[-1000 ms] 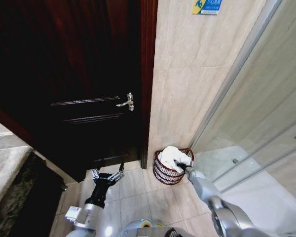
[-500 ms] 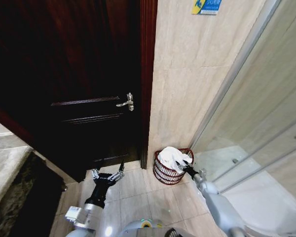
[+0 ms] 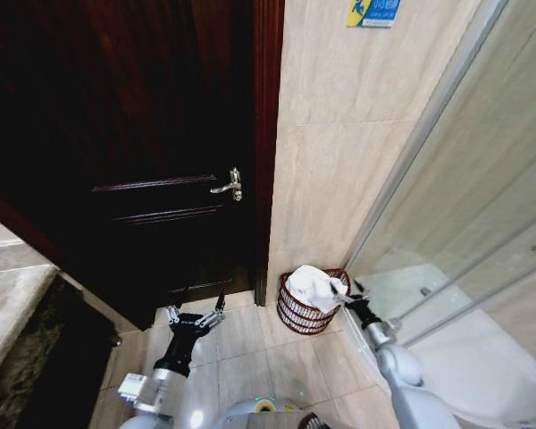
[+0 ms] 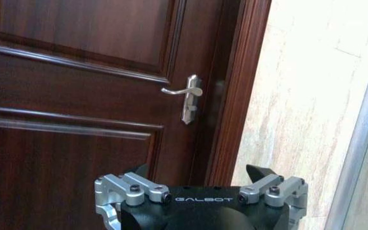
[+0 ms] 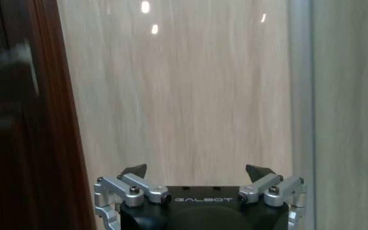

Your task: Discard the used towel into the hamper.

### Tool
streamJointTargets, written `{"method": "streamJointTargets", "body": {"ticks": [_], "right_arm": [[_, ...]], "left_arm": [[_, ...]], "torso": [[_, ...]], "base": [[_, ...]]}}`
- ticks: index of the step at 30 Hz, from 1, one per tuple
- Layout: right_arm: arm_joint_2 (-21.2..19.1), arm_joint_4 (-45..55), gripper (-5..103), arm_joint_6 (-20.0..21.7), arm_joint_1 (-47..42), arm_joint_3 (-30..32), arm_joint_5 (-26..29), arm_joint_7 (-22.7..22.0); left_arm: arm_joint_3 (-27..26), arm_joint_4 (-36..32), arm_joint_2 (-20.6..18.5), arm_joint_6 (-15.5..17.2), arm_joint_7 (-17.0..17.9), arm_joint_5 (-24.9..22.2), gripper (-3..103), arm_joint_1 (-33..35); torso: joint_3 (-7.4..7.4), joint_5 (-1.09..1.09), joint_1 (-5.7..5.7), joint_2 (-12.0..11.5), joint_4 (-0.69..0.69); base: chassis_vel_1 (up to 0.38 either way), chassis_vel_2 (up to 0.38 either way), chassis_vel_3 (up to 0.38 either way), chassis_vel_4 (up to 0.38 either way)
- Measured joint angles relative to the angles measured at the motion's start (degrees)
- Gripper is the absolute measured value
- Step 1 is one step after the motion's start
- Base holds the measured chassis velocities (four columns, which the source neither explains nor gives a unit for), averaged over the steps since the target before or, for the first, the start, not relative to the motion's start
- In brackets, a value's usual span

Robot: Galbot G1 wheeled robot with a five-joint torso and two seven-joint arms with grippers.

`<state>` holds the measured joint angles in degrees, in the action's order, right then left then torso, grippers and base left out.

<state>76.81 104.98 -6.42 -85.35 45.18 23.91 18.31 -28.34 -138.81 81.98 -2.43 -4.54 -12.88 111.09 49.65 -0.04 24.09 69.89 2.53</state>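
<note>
The hamper (image 3: 297, 318), a small reddish-brown ribbed basket, stands on the tiled floor against the beige wall, beside the door frame. The white towel (image 3: 314, 286) lies bunched inside it, rising above the rim. My right gripper (image 3: 349, 296) is just beside the hamper's right rim, apart from the towel. In the right wrist view that gripper (image 5: 197, 170) is open and empty, facing the wall tiles. My left gripper (image 3: 195, 314) hangs low in front of the door, and its wrist view shows it (image 4: 199, 171) open with nothing held.
A dark wooden door (image 3: 152, 134) with a metal lever handle (image 3: 230, 184) fills the left. A glass shower partition (image 3: 464, 232) with a metal frame rises right of the hamper. A stone counter edge (image 3: 9, 304) sits at far left. Open floor tiles (image 3: 250, 357) lie before the hamper.
My right gripper has let go of the towel and drawn back to the right, off the hamper. The towel stays in the hamper. The left arm has not moved.
</note>
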Motion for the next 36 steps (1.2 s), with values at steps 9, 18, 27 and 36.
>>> {"method": "streamJointTargets", "body": {"ticks": [9, 18, 27, 36], "right_arm": [[6.86, 19.63, 100, 2.13, -10.89, 8.28, 2.40, -1.61], [13.18, 31.88, 100, -0.96, -16.51, 7.16, -0.67, -7.70], [12.63, 33.01, 100, -2.49, -14.77, -1.87, -5.38, -16.62], [12.88, 33.20, 100, -2.71, -17.44, -8.28, -7.69, -14.96]], "left_arm": [[0.00, 0.00, -0.01, 0.00, 0.00, 0.00, 100, 0.00], [0.00, 0.00, 0.00, 0.00, 0.00, 0.00, 100, 0.00], [0.00, 0.00, 0.00, 0.00, 0.00, 0.00, 100, 0.00], [0.00, 0.00, 0.00, 0.00, 0.00, 0.00, 100, 0.00]], "torso": [[0.00, 0.04, 0.00, 0.00, -0.01], [0.00, 0.02, 0.00, 0.00, -0.02], [0.01, 0.03, 0.01, -0.01, 0.00], [0.01, 0.04, 0.01, -0.01, -0.01]], "base": [[0.000, 0.000, 0.000, 0.000], [0.000, 0.000, 0.000, 0.000], [0.000, 0.000, 0.000, 0.000], [0.000, 0.000, 0.000, 0.000]]}}
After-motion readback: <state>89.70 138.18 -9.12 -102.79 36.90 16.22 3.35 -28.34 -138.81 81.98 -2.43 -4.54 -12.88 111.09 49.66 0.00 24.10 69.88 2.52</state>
